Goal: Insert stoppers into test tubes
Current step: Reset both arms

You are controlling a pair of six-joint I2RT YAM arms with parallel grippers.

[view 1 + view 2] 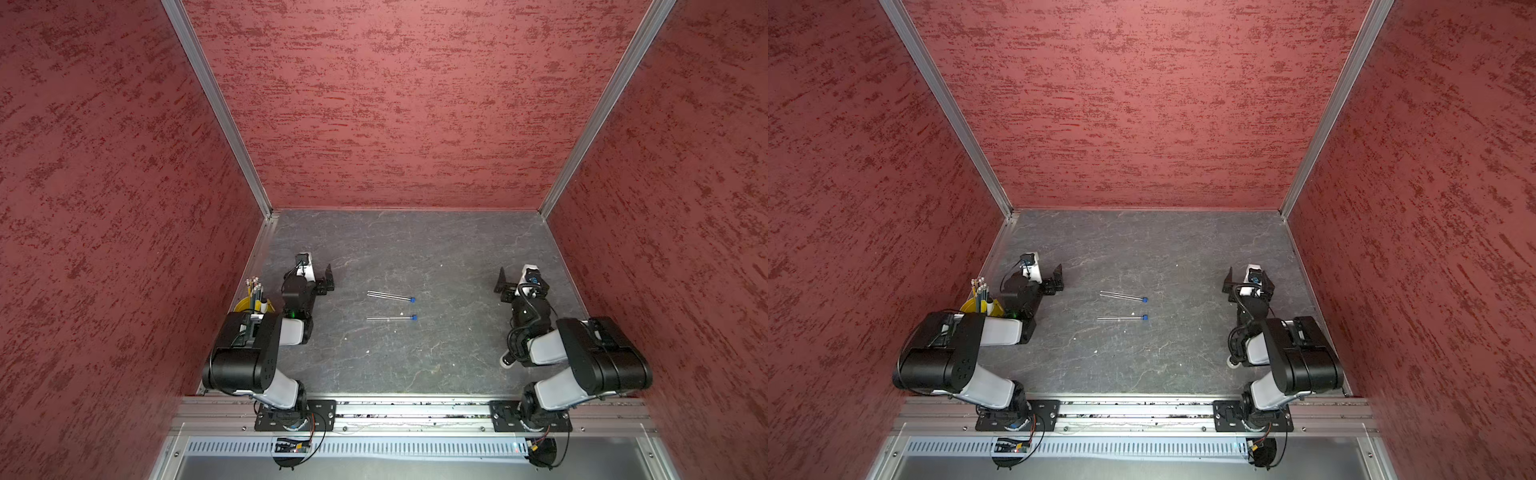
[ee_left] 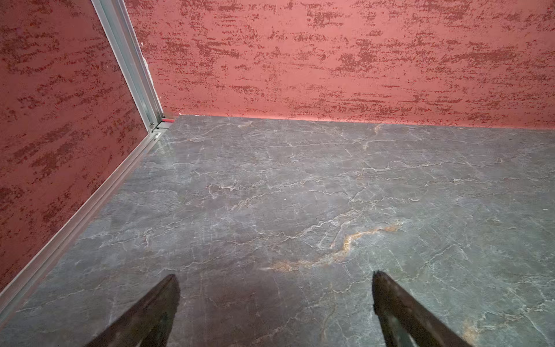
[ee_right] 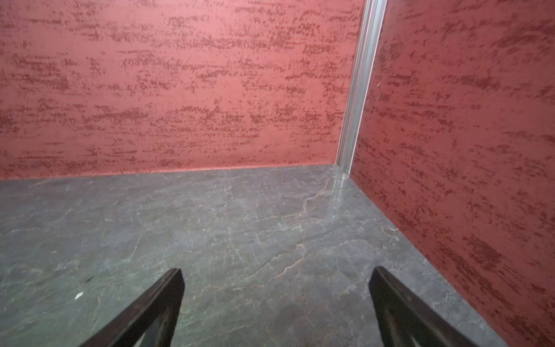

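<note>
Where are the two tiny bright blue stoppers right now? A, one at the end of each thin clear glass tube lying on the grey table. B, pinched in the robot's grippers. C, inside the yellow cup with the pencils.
A: in a top view the far stopper sits at the end of the far tube and the near stopper at the end of the near tube; the left gripper and right gripper are open and empty.

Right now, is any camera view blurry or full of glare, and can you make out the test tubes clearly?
In both top views the test tubes are thin silvery glints, the stoppers blue dots, walls splayed by the wide lens. Left wrist view: sharp, left gripper dark. Right wrist view: softer, blurred, right gripper dark. Neither shows the tubes.
</note>
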